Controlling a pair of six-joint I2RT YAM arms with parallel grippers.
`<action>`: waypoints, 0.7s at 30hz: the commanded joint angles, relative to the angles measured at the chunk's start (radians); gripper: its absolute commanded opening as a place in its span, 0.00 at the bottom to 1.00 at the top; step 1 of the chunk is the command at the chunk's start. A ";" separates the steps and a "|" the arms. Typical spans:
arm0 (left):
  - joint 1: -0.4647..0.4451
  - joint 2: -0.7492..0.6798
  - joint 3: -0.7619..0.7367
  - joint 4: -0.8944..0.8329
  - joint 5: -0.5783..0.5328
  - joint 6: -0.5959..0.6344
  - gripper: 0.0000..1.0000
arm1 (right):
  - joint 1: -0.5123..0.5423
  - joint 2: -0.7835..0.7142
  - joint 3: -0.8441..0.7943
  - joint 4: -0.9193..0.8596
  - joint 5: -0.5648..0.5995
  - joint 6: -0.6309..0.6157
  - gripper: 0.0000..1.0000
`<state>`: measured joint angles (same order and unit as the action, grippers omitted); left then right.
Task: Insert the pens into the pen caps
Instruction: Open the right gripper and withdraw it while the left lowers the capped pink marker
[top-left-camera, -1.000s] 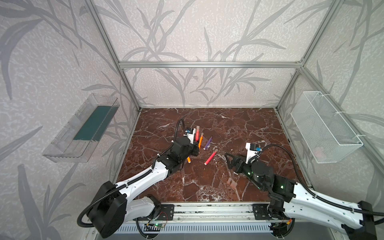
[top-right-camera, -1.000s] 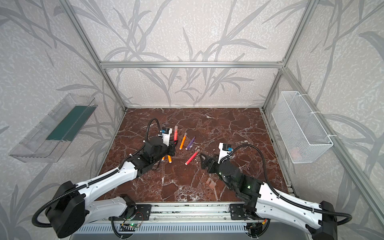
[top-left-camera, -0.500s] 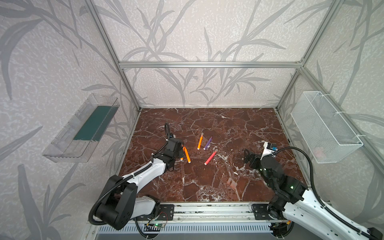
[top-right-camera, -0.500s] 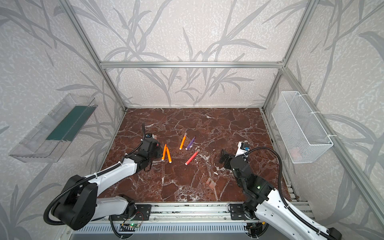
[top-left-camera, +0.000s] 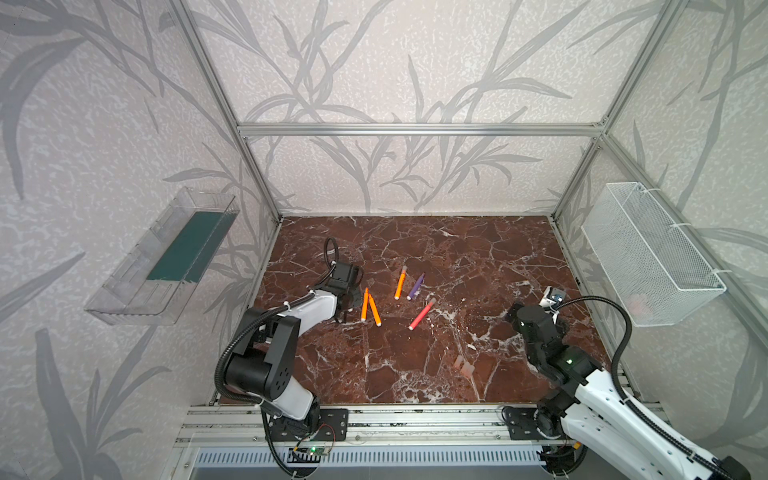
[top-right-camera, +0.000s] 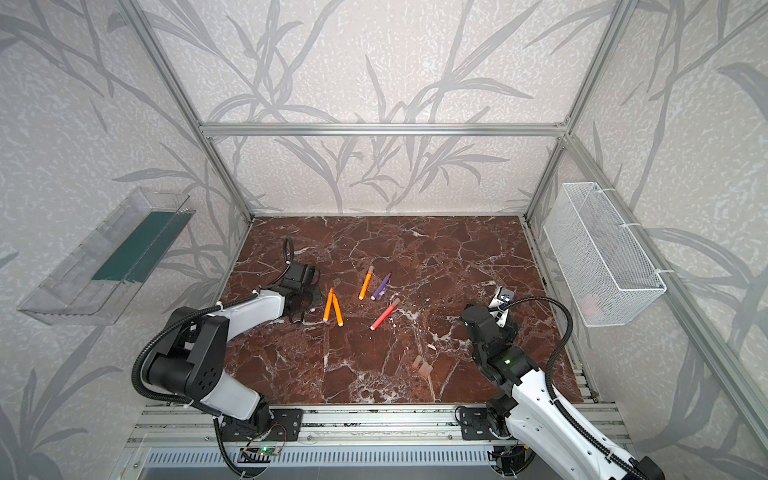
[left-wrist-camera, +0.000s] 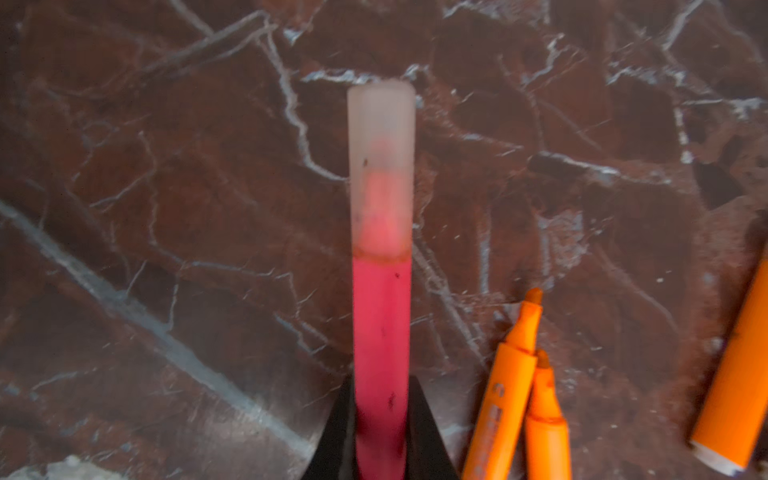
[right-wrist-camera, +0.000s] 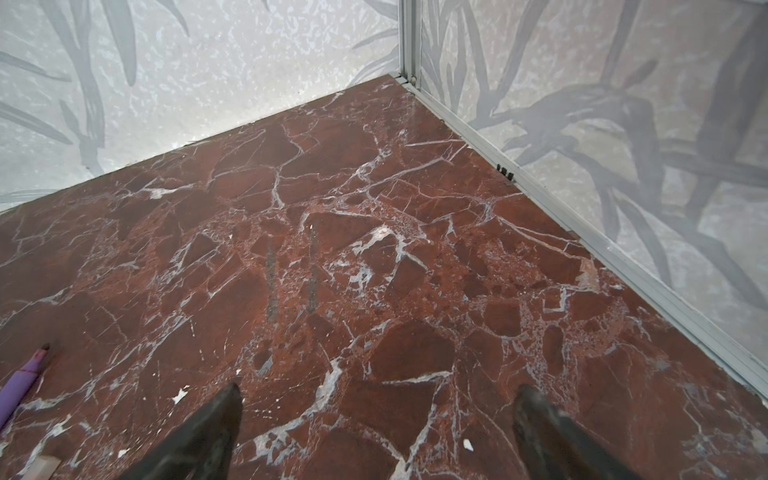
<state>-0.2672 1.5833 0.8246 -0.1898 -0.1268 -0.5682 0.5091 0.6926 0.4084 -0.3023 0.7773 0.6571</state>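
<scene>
Both top views: bright, even, diffuse light; I get sharp focus throughout. Marble tabletop (top-left-camera: 415, 365) carries mild sheen, soft shadow beneath left arm (top-left-camera: 307, 309). Left wrist view dim; pink pen (left-wrist-camera: 380, 332) and cap (left-wrist-camera: 381, 166) smeared, orange pens (left-wrist-camera: 511, 395) at 4 o'clock slightly crisper. Right wrist view: wall (right-wrist-camera: 208, 62) at 11 o'clock washed out.

No legible text in any view. The only print that shows is a dark marking on the barrel of one orange pen (left-wrist-camera: 498, 419) in the left wrist view: a small round logo, then a line of letters running along the barrel, too blurred to read. In both top views the pens are too small to resolve any lettering.
</scene>
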 joint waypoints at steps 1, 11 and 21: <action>-0.006 0.008 0.088 -0.037 0.069 0.037 0.00 | -0.017 0.033 -0.010 0.047 0.052 -0.006 0.99; -0.200 0.198 0.311 -0.082 0.043 0.039 0.00 | -0.024 0.106 0.019 0.042 0.036 0.006 1.00; -0.207 0.254 0.335 -0.079 0.058 0.021 0.00 | -0.025 -0.011 -0.040 0.054 0.013 -0.008 0.99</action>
<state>-0.4767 1.8378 1.1316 -0.2436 -0.0620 -0.5343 0.4896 0.6994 0.3851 -0.2584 0.7841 0.6567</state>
